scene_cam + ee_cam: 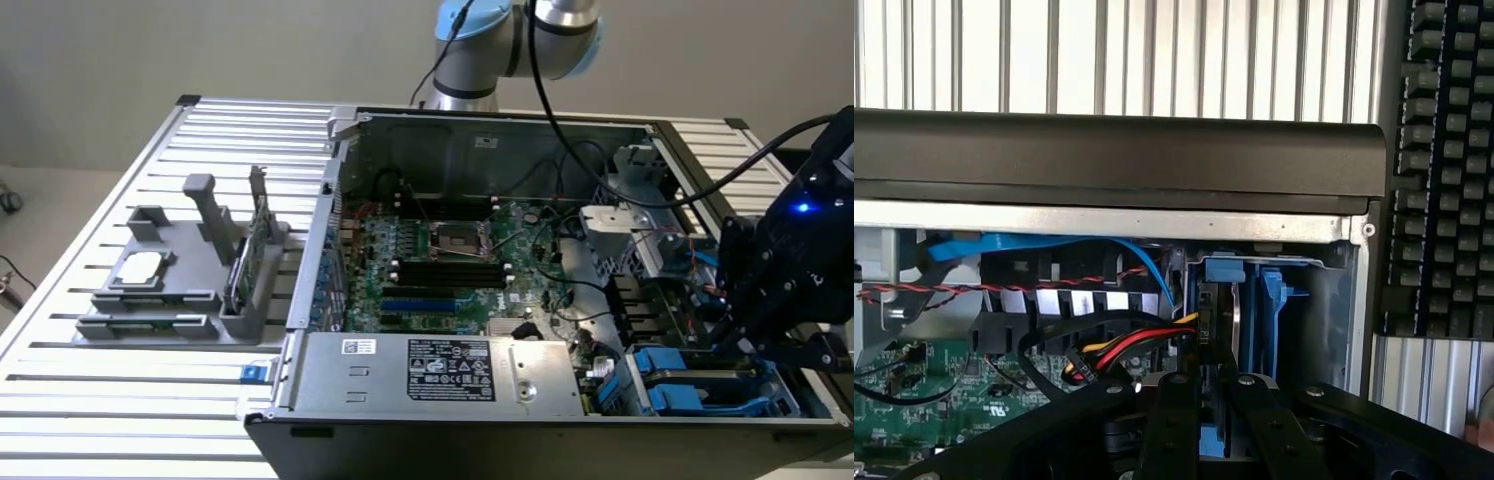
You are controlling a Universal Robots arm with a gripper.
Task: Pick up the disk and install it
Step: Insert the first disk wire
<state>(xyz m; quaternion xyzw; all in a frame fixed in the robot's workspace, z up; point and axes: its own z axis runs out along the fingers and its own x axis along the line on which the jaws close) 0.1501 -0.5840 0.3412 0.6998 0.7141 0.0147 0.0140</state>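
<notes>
The disk (1224,270) stands on edge in the wrist view, a thin grey slab with a bright blue carrier frame, sitting in the drive bay at the corner of the open computer case (1114,160). My gripper (1212,388) is shut on the disk's near end, one black finger (1172,420) on each side and blue plastic showing between them. In the exterior view the gripper (781,345) hangs low over the drive bays at the case's right front corner, beside other blue carriers (674,385), and hides the held disk.
Red, yellow and black cables (1144,345) and a blue cable (1054,248) run close beside the bay. A keyboard (1444,150) lies outside the case. On the slatted table, a grey holder (167,290) carries a square chip (140,268) and an upright green card (258,240).
</notes>
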